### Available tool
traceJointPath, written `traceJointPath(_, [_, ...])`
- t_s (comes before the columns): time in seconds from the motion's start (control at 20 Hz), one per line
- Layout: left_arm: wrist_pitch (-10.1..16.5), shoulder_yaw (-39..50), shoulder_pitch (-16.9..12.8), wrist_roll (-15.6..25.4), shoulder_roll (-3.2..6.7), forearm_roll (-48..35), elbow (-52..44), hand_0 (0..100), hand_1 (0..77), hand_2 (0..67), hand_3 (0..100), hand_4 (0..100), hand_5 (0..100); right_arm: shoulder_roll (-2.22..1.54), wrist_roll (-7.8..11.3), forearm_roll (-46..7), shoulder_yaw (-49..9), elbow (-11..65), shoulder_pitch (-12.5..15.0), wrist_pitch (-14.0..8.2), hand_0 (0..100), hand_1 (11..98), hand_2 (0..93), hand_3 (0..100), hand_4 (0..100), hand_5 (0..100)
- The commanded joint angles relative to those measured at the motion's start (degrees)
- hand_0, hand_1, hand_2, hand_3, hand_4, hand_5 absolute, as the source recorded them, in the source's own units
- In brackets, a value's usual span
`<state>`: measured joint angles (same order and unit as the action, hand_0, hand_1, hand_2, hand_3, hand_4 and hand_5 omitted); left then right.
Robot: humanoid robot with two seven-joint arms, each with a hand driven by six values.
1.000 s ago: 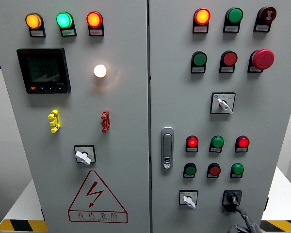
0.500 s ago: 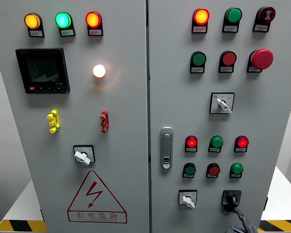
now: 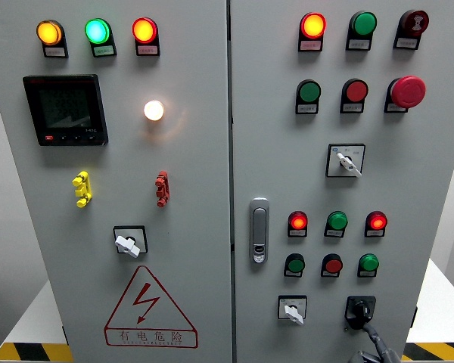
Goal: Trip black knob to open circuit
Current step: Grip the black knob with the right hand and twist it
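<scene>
My left hand is not in view. The black knob [image 3: 360,308] sits at the lower right of the right-hand cabinet door [image 3: 325,181], right of the white selector [image 3: 292,310]. My right hand [image 3: 378,349] lies directly below it, one finger [image 3: 371,333] reaching its base; whether it grips, I cannot tell.

Pale wall [image 3: 1,249] behind the grey cabinet's left edge, white floor [image 3: 30,321] at both lower corners, yellow-and-black hazard tape [image 3: 26,352] along the bottom edge, even indoor lighting
</scene>
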<state>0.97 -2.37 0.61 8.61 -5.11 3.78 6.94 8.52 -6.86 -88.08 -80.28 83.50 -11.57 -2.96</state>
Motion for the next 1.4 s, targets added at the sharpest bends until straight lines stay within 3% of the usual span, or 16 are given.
traceJointPath(0.0, [0.0,0.0,0.0,0.0,0.01,0.0,0.0,0,3.0,13.0,21,7,1,0.0,-0.09,0.02,0.03,0.08,-0.04,0.06,100,81.3,1.0,83,88,100])
traceJointPath(0.95, [0.0,0.0,-0.08,0.0,-0.08,0.0,0.0,0,3.0,13.0,21,7,1,0.0,-1.67,0.46,1.0,1.93,-0.04,0.06,100,80.7,1.6,84,90,100])
traceJointPath(1.35, [0.0,0.0,0.0,0.0,0.01,0.0,0.0,0,3.0,13.0,21,7,1,-0.08,-1.32,0.37,1.52,1.75,0.05,0.15,100,79.8,1.7,84,91,100])
